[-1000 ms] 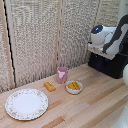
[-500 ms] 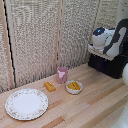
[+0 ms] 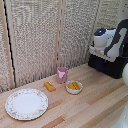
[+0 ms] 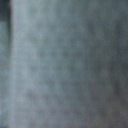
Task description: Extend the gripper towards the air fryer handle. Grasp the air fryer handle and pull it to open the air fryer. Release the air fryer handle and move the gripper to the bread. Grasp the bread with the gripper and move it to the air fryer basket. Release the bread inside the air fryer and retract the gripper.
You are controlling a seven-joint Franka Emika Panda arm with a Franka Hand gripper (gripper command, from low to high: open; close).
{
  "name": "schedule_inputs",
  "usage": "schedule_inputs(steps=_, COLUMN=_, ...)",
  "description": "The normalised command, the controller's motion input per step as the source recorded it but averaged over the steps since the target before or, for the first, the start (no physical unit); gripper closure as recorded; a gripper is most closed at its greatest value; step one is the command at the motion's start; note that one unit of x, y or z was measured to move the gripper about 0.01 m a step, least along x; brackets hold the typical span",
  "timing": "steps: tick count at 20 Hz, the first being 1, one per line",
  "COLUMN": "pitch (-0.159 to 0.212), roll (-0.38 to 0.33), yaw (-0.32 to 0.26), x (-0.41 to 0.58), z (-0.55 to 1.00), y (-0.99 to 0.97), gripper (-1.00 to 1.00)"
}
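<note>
The bread [image 3: 50,86] is a small oblong golden-brown stick lying flat on the wooden table [image 3: 90,102], between the flowered plate [image 3: 26,103] and the pink cup [image 3: 62,74], apart from both. A white bowl [image 3: 74,87] of yellow-orange chunks sits near the cup. The air fryer [image 3: 111,64] is a glossy black box at the exterior view's right edge (its handle cannot be made out). The white arm [image 3: 115,40] bends over it, the gripper [image 3: 97,49] low against the fryer's top; whether its fingers are spread or closed cannot be told. The wrist view is only grey blur
</note>
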Motion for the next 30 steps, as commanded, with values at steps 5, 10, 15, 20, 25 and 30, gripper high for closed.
schedule_inputs(steps=5, pitch=0.294, roll=0.235, yaw=0.006, x=0.232, z=0.07, y=0.48, gripper=1.0)
schedule_inputs(steps=10, pitch=0.137, roll=0.257, yaw=-0.021, x=0.18, z=0.24, y=0.65, gripper=1.0)
schedule_inputs(steps=15, pitch=0.041, roll=0.217, yaw=-0.043, x=0.028, z=0.42, y=0.66, gripper=1.0)
schedule_inputs(steps=20, pitch=0.001, roll=0.135, yaw=-0.043, x=0.0, z=0.64, y=0.65, gripper=1.0)
schedule_inputs(steps=25, pitch=0.001, roll=0.107, yaw=-0.025, x=-0.051, z=0.68, y=0.67, gripper=1.0)
schedule_inputs(steps=30, pitch=0.0, roll=0.091, yaw=-0.026, x=-0.148, z=0.67, y=0.67, gripper=1.0)
